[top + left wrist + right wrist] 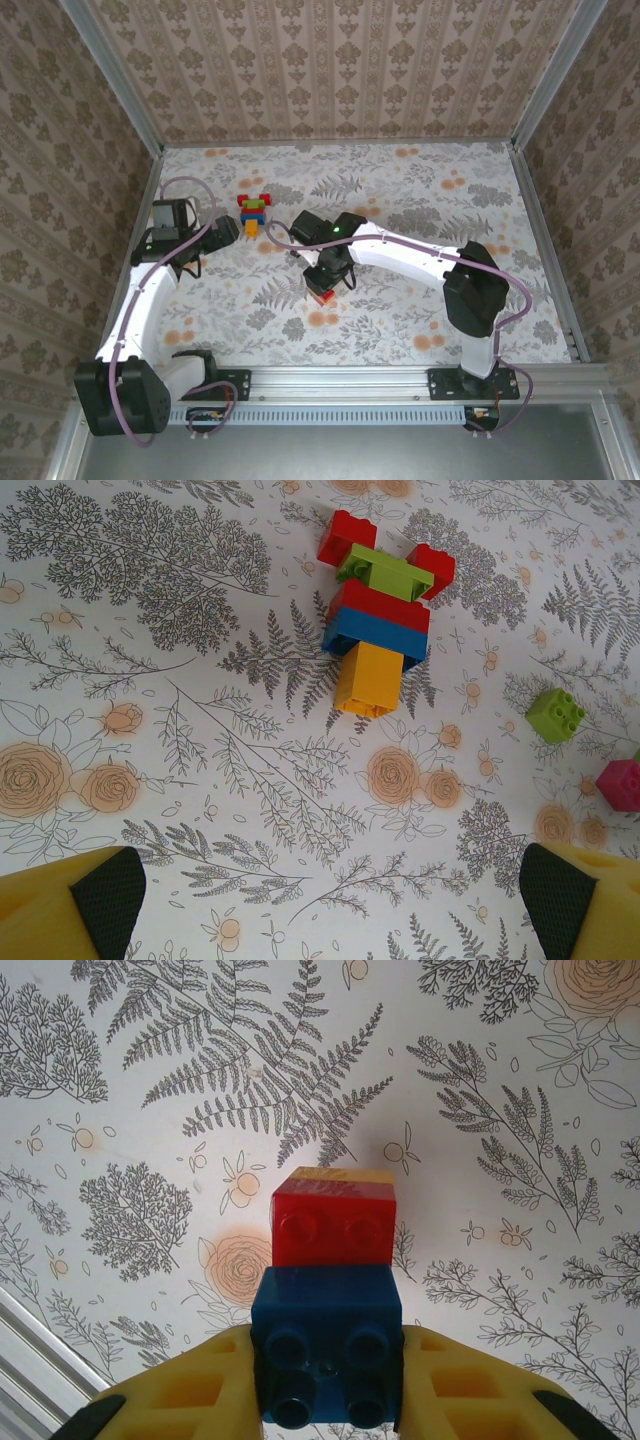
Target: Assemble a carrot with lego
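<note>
Right fingers (200, 1395) clamped the blue brick (325, 1310) of a lego stack (333, 1225) by its flat sides; left fingers (50, 910) stood wide, empty. Its plastic looked light, stiff, probably slippery.

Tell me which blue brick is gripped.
The blue brick in the right gripper, red brick on its end. The other blue one sits free in the stack by the open left gripper.
</note>
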Action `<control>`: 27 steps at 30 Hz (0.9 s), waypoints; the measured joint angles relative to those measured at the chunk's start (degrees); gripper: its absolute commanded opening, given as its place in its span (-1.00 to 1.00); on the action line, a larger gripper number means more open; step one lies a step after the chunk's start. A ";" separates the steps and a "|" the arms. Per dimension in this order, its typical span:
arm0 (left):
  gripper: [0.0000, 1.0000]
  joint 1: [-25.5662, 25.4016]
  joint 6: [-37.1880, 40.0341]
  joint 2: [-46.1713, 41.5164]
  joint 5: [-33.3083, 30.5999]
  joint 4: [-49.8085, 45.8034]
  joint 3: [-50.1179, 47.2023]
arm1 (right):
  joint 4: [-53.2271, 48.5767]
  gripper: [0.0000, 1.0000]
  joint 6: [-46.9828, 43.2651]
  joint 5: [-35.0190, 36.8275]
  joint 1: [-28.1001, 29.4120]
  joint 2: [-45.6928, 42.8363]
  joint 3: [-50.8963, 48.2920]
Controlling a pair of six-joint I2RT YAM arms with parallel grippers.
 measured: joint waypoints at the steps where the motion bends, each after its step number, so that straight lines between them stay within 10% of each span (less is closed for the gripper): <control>1: 1.00 0.00 0.00 0.00 0.00 0.00 0.00 | 0.17 -0.41 0.26 0.24 0.15 0.20 0.00; 27: 1.00 0.00 0.00 0.00 0.00 0.00 0.00 | -2.60 -0.44 -1.16 2.58 1.31 3.45 2.73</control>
